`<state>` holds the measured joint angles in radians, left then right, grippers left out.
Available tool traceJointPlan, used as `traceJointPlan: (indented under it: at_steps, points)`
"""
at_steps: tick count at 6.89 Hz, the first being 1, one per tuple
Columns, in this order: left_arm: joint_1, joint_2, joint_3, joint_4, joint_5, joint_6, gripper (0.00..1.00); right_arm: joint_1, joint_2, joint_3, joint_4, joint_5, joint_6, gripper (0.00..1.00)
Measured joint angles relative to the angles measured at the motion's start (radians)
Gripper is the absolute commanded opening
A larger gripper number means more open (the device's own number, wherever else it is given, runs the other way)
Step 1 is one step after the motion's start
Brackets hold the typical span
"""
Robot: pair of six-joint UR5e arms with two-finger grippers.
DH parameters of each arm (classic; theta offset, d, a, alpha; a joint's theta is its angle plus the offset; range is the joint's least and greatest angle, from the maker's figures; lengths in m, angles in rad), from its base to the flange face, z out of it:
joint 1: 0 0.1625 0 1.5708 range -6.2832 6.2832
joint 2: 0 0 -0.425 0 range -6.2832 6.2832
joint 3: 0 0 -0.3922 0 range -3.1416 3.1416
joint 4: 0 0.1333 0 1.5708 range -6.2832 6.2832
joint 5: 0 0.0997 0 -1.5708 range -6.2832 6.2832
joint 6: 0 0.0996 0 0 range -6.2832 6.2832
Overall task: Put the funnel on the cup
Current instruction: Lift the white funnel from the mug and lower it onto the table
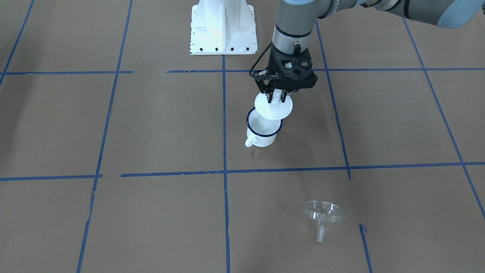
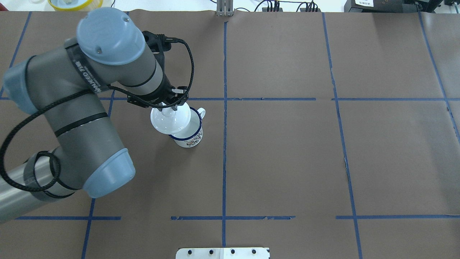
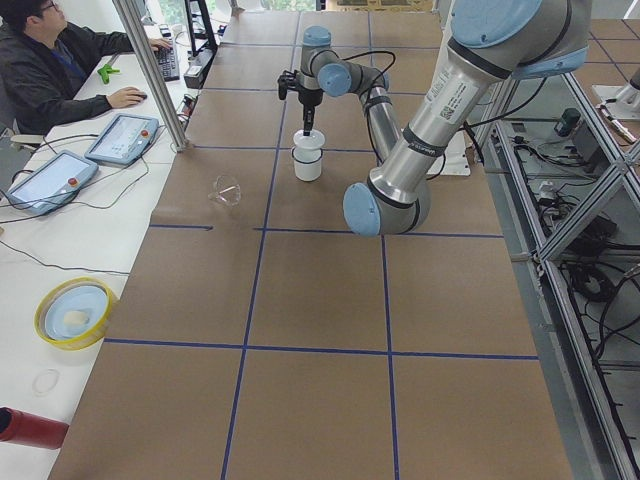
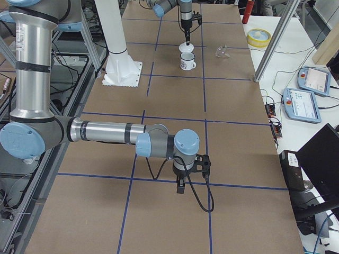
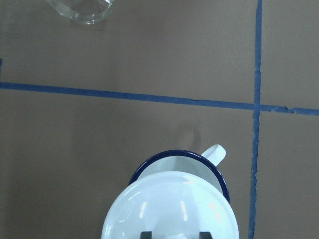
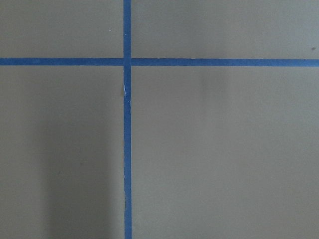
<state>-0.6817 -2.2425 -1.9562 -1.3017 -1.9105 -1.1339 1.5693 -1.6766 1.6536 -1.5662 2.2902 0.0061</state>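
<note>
The cup [image 1: 263,131] is a white enamel mug with a dark blue rim, upright near the table's middle; it also shows in the overhead view [image 2: 188,136] and the left wrist view [image 5: 174,158]. My left gripper [image 1: 274,99] is shut on the knob of a round white lid [image 1: 273,108] and holds it just above the cup, offset toward the robot's side. The clear funnel [image 1: 324,214] lies on its side on the far part of the table, apart from the cup; its edge shows in the left wrist view [image 5: 84,10]. My right gripper [image 4: 180,188] hangs low over bare table far from both; it is open.
A white stand is behind the cup. A yellow bowl [image 3: 75,312] and a red cylinder [image 3: 30,428] sit on the side bench beyond the table's edge. An operator [image 3: 60,60] sits there with tablets [image 3: 120,138].
</note>
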Motion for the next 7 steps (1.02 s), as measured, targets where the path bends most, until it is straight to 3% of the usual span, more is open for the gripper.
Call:
traceJointPlan:
  at_steps: [2,4,7]
  points:
    - [-0.022,0.141,-0.143,0.003,-0.002,0.083,0.0,0.0,0.0,0.0,0.0,0.0,0.0,1.0]
    - [-0.011,0.267,-0.175,-0.08,-0.002,0.104,0.0,0.0,0.0,0.0,0.0,0.0,0.0,1.0]
    - [0.045,0.342,0.04,-0.375,-0.001,0.096,0.0,0.0,0.0,0.0,0.0,0.0,0.0,1.0]
